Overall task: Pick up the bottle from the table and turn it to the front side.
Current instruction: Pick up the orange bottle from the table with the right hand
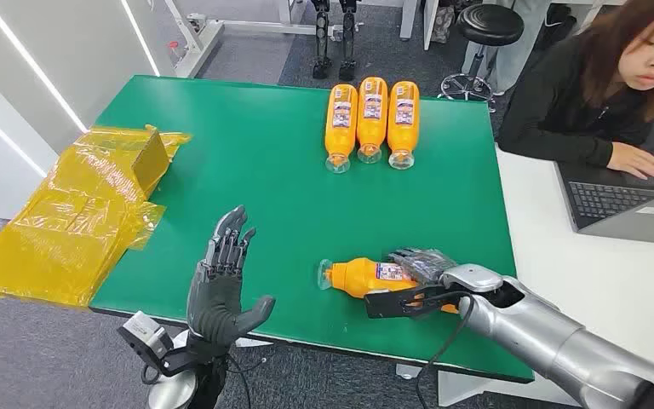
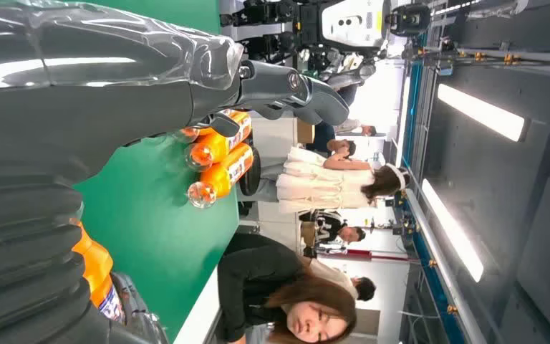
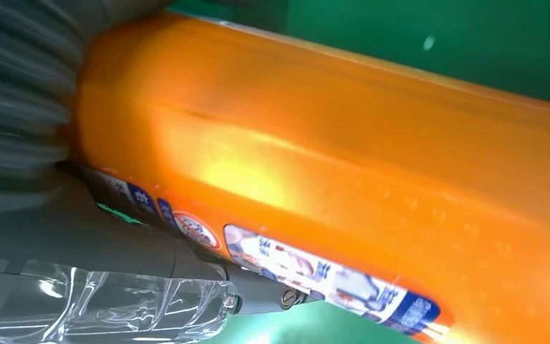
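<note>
Silver-armed right hand [image 1: 413, 277] wrapped over the body of the orange plastic bottle [image 1: 366, 276], gripping it where it lies on its side near the front edge of the green tabletop [image 1: 247, 162], clear cap end toward the left. Probably light but smooth and slippery, rigid enough for a firm squeeze; best held mid-body across the label. Left hand [image 1: 221, 285] raised over the front edge, fingers spread, holding nothing. Three more orange bottles [image 1: 372, 123] lined up side by side near the far edge.
</note>
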Tool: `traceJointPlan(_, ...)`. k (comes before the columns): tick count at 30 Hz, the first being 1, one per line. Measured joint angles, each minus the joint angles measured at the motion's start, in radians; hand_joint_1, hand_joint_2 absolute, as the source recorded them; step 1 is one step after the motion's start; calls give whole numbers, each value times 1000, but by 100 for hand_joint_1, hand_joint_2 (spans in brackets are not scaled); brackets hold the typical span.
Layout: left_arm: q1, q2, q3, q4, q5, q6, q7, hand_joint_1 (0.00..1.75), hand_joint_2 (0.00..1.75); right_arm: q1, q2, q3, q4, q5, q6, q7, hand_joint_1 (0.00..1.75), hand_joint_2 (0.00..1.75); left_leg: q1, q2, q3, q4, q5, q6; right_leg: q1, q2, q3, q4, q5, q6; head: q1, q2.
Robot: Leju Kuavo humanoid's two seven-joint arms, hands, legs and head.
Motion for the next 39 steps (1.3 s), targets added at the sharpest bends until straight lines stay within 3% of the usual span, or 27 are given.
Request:
traceJointPlan(3, 8, 1, 0, -12, 1, -1, 1, 0, 175, 67, -43, -41, -67, 39, -41, 10, 175, 175, 0, 0, 3, 0, 0, 0, 0, 0, 4, -1, 0, 0, 0, 0)
traceJointPlan(9, 22, 5, 0, -21, 2, -3, 1, 0, 175, 170, -108, -119, -189, 114, -84, 34, 175, 175, 0, 0, 5, 0, 0, 1, 0, -1, 7, -2, 0, 1, 0, 0)
traceJointPlan(18, 35, 5, 0, -29, -10, -7, 1, 0, 175, 287, -138, -229, -294, 261, -171, 45, 175, 175, 0, -1, 4, 0, 0, 1, 0, -1, 6, -1, 0, 1, 0, 0)
traceJointPlan(26, 33, -5, 1, -32, -25, -6, 1, 0, 175, 388, -68, -366, -377, 432, -352, 59, 175, 175, 0, -1, 2, 0, 0, 1, 0, -2, 4, -1, 0, 1, 0, 0)
traceJointPlan(32, 32, -18, 3, -32, -47, -13, 6, 0, 175, 488, 9, -460, -474, 504, -388, 65, 175, 175, 0, -1, 1, -1, 0, 0, 0, -2, 3, -1, -1, 0, 0, 0)
traceJointPlan(36, 30, -21, 3, -32, -54, -23, 8, 0, 175, 535, 29, -500, -518, 519, -400, 65, 175, 175, 0, -1, 1, -1, 0, 1, 0, -2, 3, -1, -2, 1, 0, 0)
traceJointPlan(39, 21, -21, 3, -28, -55, -31, 4, 0, 175, 568, 42, -521, -542, 558, -458, 42, 175, 175, -1, -1, 1, -1, 0, 1, 0, -2, 3, -1, -1, 1, 0, 0)
